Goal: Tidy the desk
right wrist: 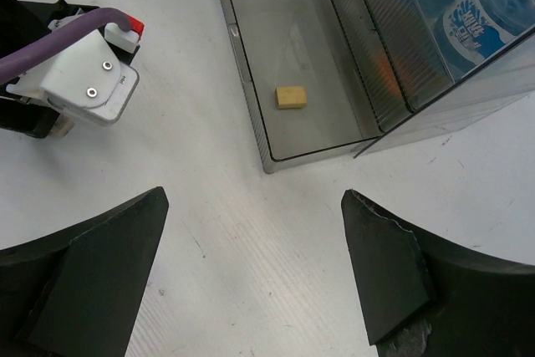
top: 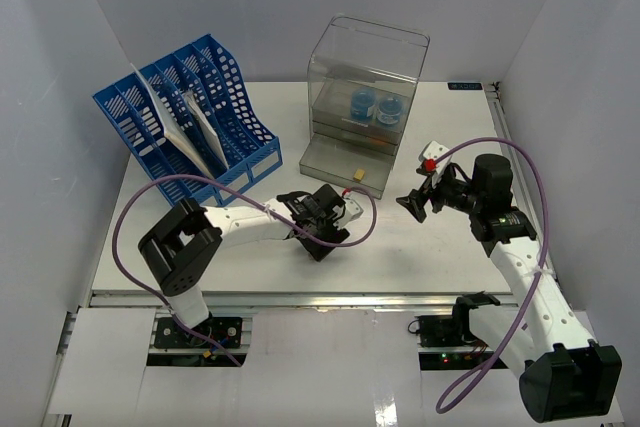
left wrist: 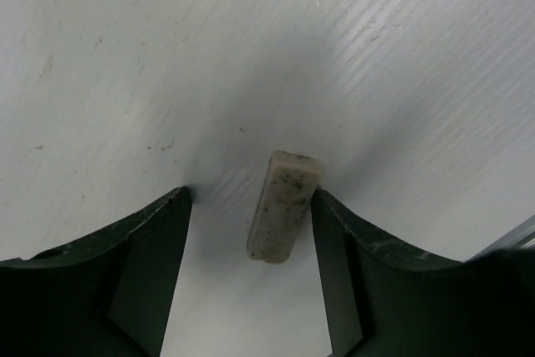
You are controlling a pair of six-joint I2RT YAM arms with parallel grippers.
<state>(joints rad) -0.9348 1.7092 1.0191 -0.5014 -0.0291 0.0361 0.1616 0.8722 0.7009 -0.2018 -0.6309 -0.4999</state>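
While the left hand point(left wrist: 251, 196) straddles a speckled block point(left wrist: 284, 206), finger bases cropped

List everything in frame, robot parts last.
flat white desk: 1, white, under everything
blue slotted plastic file rack: 1, blue, back left
white paper sheets: several, white, in rack slots
clear plastic drawer box: 1, clear, back centre, bottom drawer pulled out
blue round containers: 2, blue, inside box above open drawer
small tan block: 1, tan, in open drawer
grey speckled rectangular block: 1, grey, on desk
left pincer: 1, black, open, straddling grey block
right pincer: 1, black, open, facing open drawer
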